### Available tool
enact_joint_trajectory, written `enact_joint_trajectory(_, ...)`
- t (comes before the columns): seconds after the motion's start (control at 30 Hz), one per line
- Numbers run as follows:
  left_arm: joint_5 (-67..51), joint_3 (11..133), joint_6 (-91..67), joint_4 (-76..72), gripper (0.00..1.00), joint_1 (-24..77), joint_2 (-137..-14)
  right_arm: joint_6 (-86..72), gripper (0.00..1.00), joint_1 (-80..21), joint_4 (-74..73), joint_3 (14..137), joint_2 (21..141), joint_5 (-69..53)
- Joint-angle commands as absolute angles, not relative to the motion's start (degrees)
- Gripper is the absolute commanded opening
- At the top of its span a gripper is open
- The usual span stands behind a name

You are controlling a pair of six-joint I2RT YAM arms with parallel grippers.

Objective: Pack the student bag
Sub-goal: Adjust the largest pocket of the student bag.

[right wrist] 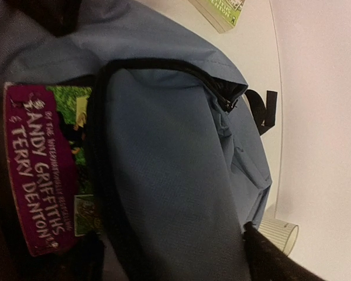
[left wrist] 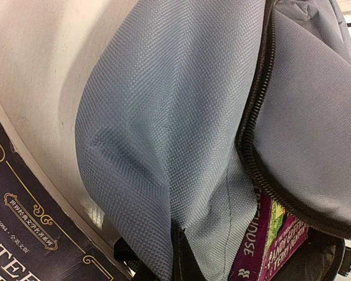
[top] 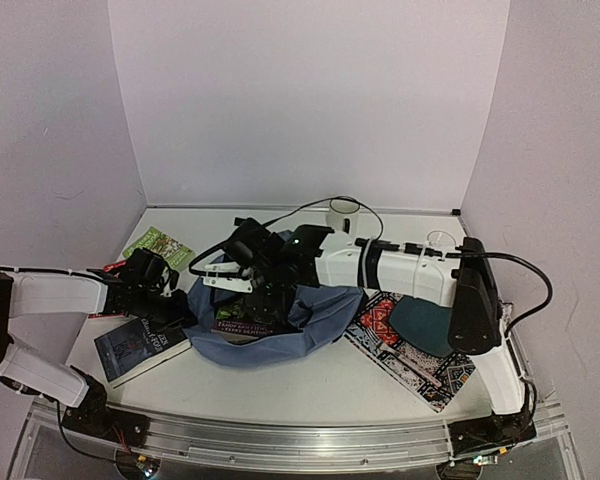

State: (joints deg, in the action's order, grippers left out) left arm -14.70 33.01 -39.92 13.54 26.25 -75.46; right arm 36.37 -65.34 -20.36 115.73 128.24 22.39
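Closest to the overhead camera, a metal rail [top: 300, 445] is carrying both arm bases. Beyond it the bag [top: 310, 320] is lying slumped mid-table, its mouth facing up. The left gripper [top: 175, 292] is sitting at the bag's left rim, and the right gripper [top: 238, 285] is hovering over the open mouth, where a purple book [top: 242, 326] is resting partly inside.

Counting from here: one bag and three books. These are the purple one, a dark book [top: 140, 348] lying just beside the bag, and a green book [top: 160, 246] lying farther back. There are also two clear cups [top: 345, 213], plus one patterned mat [top: 420, 370] with one teal pouch [top: 425, 322] on it. A red edge [top: 105, 270] is peeking out by the left arm; I cannot tell what it is.

Through the left wrist camera, blue cloth is filling the view and gathering into a fold at the bottom edge. The fingers are pressed together and, judging by that fold, pinching the bag's rim.

Through the right wrist camera, the purple spine is lying just under the zipper edge. The fingers are not showing clearly, so I cannot tell whether they are spread or closing.

The step in hand is probably seating this book. Doing it well means the left pinch lifting the rim high and the book sliding flat and deep past the zipper teeth. The right gripper should then be backing straight out, without snagging the flap.
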Motion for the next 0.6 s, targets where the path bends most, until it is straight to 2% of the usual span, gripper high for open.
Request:
enact_joint_trajectory(0.0, -16.4, 34.1, -38.6, 11.6, 0.00, 27.6, -74.1, 35.3, 0.50, -64.0, -21.2, 121.6, 129.4, 26.6)
enact_joint_trajectory(0.1, -14.8, 32.4, -38.4, 11.6, 0.00, 28.1, -73.5, 30.2, 0.28, -62.5, -21.0, 123.6, 128.7, 21.5)
enact_joint_trajectory(0.27, -12.5, 29.9, -37.8, 11.5, 0.00, 29.4, -73.4, 18.3, 0.03, -57.7, -21.0, 125.8, 127.4, 12.5)
enact_joint_trajectory(0.3, -12.0, 29.4, -37.9, 11.3, 0.00, 29.7, -73.2, 14.1, 0.00, -56.4, -20.9, 125.9, 127.0, 10.5)
enact_joint_trajectory(0.47, -9.6, 26.2, -38.3, 9.9, 0.00, 30.4, -69.8, -4.7, 0.00, -49.9, -18.7, 123.8, 126.0, -2.5)
enact_joint_trajectory(0.57, -8.8, 24.7, -38.7, 9.4, 0.05, 30.4, -67.3, -13.7, 0.00, -48.7, -13.8, 120.0, 125.4, -9.3)
